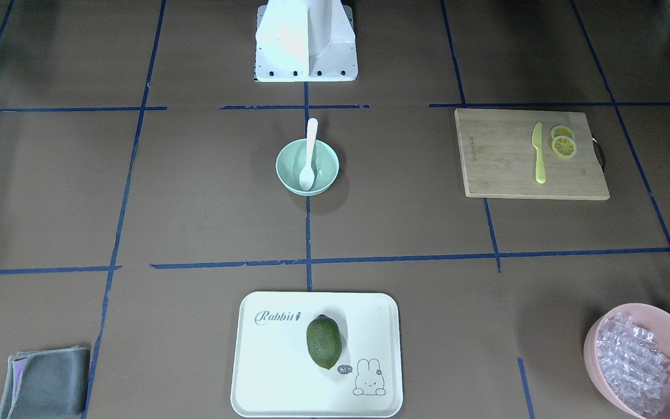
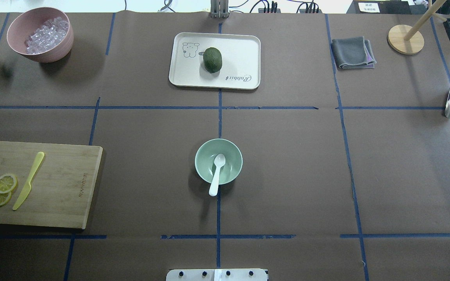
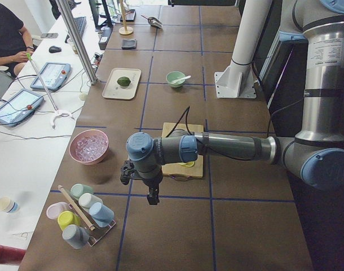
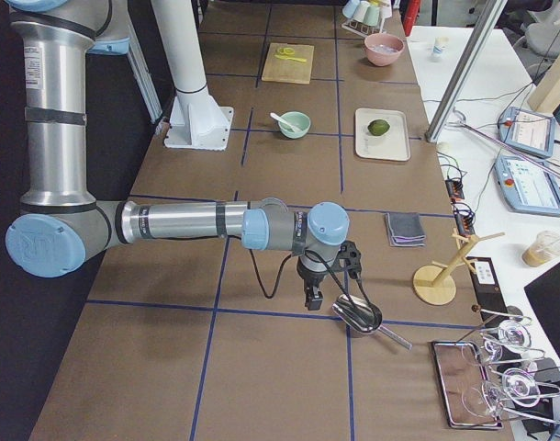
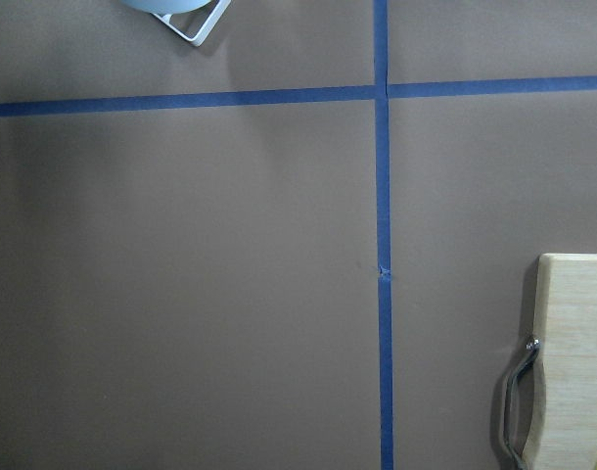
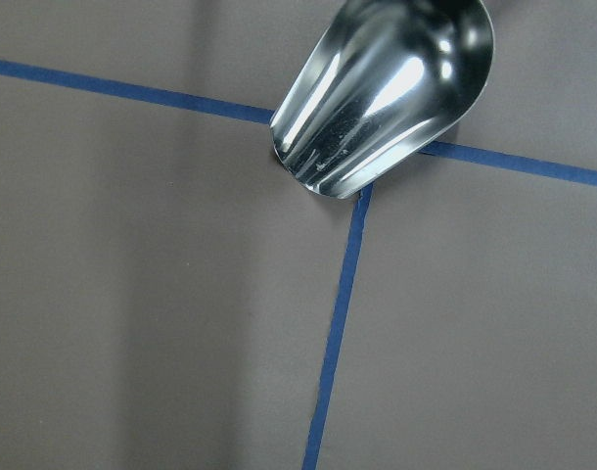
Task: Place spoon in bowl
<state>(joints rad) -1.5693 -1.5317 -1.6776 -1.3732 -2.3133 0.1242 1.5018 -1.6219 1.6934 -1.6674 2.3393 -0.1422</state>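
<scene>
The white plastic spoon (image 2: pixel 217 171) lies in the pale mint-green bowl (image 2: pixel 203 156) at the table's middle, scoop inside and handle resting over the rim toward the robot. Both also show in the front view, the spoon (image 1: pixel 310 157) in the bowl (image 1: pixel 288 174). My left gripper (image 3: pixel 153 197) hangs over bare table far from the bowl, near the cutting board. My right gripper (image 4: pixel 311 300) hangs at the other end, beside a metal scoop. Neither gripper shows in the wrist views, so I cannot tell whether they are open or shut.
A wooden cutting board (image 2: pixel 61 187) holds a yellow knife (image 2: pixel 29 180) and lemon slices (image 2: pixel 5 183). A pink bowl (image 2: pixel 39 47) holds clear cubes. A white tray (image 2: pixel 240 50) bears a green fruit (image 2: pixel 212 59). A grey cloth (image 2: pixel 352 52), wooden stand (image 2: pixel 405 39) and metal scoop (image 6: pixel 387 88) sit at the right.
</scene>
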